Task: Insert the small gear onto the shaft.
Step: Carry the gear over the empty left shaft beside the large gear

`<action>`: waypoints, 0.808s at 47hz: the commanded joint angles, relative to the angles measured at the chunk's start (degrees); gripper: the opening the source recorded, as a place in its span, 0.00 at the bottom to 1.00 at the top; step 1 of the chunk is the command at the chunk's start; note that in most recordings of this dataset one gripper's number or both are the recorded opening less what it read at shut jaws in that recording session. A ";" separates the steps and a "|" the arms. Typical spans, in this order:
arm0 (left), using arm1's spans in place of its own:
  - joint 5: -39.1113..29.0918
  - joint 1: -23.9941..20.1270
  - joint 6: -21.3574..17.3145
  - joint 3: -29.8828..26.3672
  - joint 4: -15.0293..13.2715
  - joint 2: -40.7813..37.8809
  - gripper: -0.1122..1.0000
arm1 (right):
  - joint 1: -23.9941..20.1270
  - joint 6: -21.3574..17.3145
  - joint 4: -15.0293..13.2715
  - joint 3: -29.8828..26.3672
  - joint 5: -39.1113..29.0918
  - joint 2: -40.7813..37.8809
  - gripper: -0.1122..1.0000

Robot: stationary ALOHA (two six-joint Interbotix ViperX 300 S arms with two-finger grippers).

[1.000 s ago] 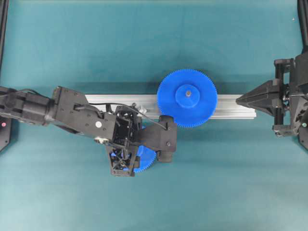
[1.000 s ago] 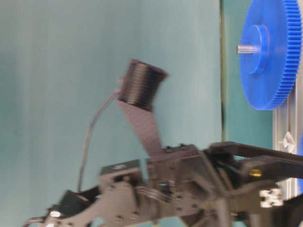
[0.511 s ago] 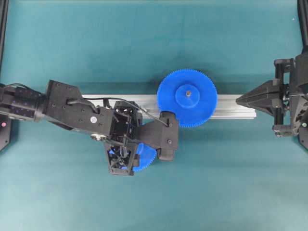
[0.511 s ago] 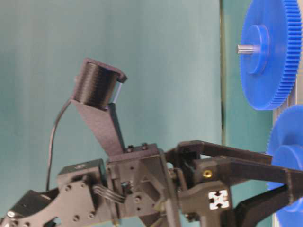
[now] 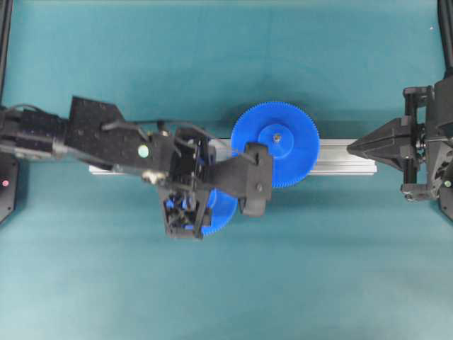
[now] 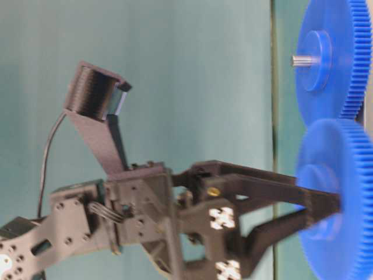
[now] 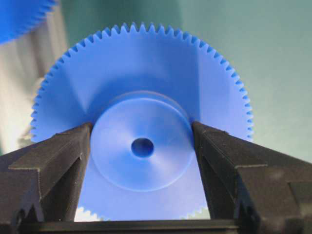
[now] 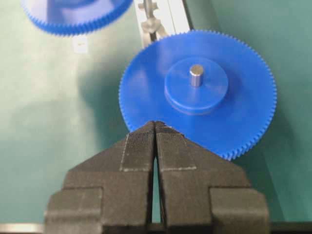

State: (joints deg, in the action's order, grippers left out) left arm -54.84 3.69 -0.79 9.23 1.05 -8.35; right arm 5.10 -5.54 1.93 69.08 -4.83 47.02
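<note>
The small gear (image 7: 141,141) is a blue, finely toothed disc with a raised round hub and a centre hole. The left claw (image 7: 141,146) grips that hub between its fingers (image 7: 58,161), left of centre in the overhead view, beside the wider gear (image 5: 276,144) on the rail (image 5: 340,157). The right claw (image 8: 155,127) is closed on nothing.

**Teal tabletop under even light**

A teal, matte tabletop (image 5: 318,269) fills the overhead view from edge to edge, with soft shadows and no hard glare. A silvery aluminium rail (image 5: 347,157) lies across its middle, running left to right. Dark vertical frame bars (image 5: 6,35) stand at the upper left and upper right corners. In the table-level view the backdrop is the same teal colour.
</note>
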 commanded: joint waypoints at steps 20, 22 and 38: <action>-0.88 -3.96 -2.72 -1.93 0.18 4.75 0.72 | 0.09 -0.70 0.00 -0.09 0.70 -0.18 0.12; -1.05 -4.22 -3.16 -1.85 0.18 4.83 0.72 | 0.09 -0.70 0.00 -0.09 0.70 -0.18 0.12; -2.20 -6.86 -5.63 -2.11 0.18 5.62 0.72 | 0.09 -0.70 0.09 -0.09 0.79 -0.18 0.12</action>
State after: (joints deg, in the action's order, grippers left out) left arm -57.04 -2.46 -6.24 8.88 1.14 -5.54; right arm 5.10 -5.54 1.93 69.52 -4.57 47.02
